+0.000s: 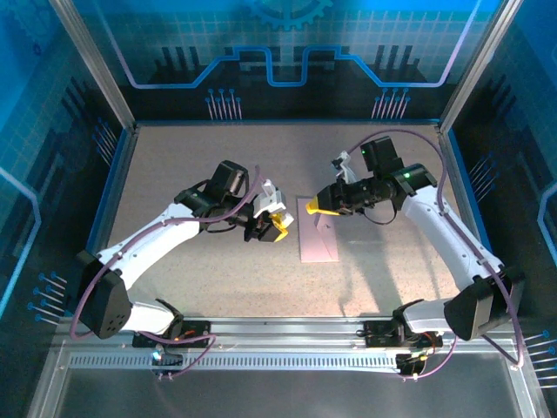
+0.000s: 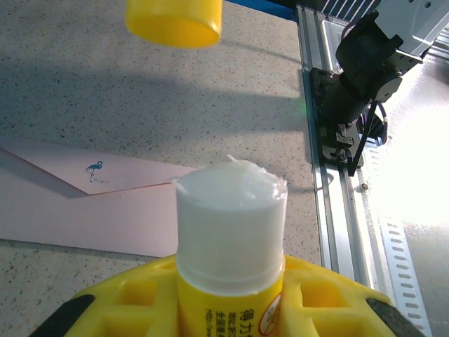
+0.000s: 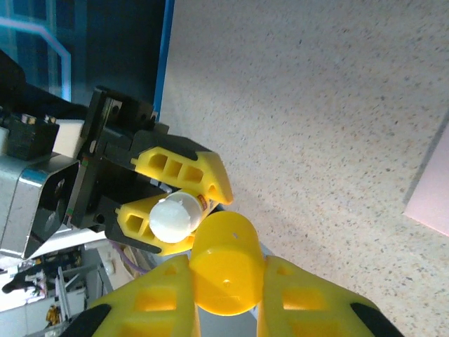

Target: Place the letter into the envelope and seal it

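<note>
Currently left gripper (image 1: 275, 225) clamps uncapped glue stick (image 2: 230, 217); envelope (image 1: 318, 237) lies just to its right, long axis near-to-far; right gripper (image 1: 315, 206) pinches cap (image 3: 223, 263).

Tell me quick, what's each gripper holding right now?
Left gripper: jaws closed on the uncapped glue stick.
Right gripper: jaws closed on the yellow cap.
</note>
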`<state>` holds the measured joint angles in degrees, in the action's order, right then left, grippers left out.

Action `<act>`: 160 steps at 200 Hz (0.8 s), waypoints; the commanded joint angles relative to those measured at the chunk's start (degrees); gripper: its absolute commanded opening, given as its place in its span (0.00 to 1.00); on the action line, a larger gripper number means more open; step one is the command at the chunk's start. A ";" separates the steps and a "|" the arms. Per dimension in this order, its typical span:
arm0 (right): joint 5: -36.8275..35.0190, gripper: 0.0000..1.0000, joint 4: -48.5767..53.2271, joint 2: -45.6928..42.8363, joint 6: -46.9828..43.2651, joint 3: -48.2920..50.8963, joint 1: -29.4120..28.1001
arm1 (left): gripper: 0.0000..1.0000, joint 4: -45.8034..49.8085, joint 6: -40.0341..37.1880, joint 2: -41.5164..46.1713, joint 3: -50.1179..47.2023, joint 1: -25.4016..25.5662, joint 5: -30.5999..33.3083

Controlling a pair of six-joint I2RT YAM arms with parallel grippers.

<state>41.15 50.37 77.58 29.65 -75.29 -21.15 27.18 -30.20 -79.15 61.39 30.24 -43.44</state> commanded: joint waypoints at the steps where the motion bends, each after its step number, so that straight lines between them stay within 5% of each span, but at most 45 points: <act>1: 1.92 0.21 -0.65 1.00 1.47 -1.41 -1.51 | 0.24 1.13 -1.46 -1.07 2.05 0.61 -3.10; 160: 2.38 0.21 -3.18 3.14 4.31 -1.44 -6.36 | 0.26 0.95 -0.31 -2.85 2.77 1.31 -2.55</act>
<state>42.46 47.51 79.96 33.47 -75.61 -26.61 27.35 -30.11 -81.49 62.22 31.03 -43.83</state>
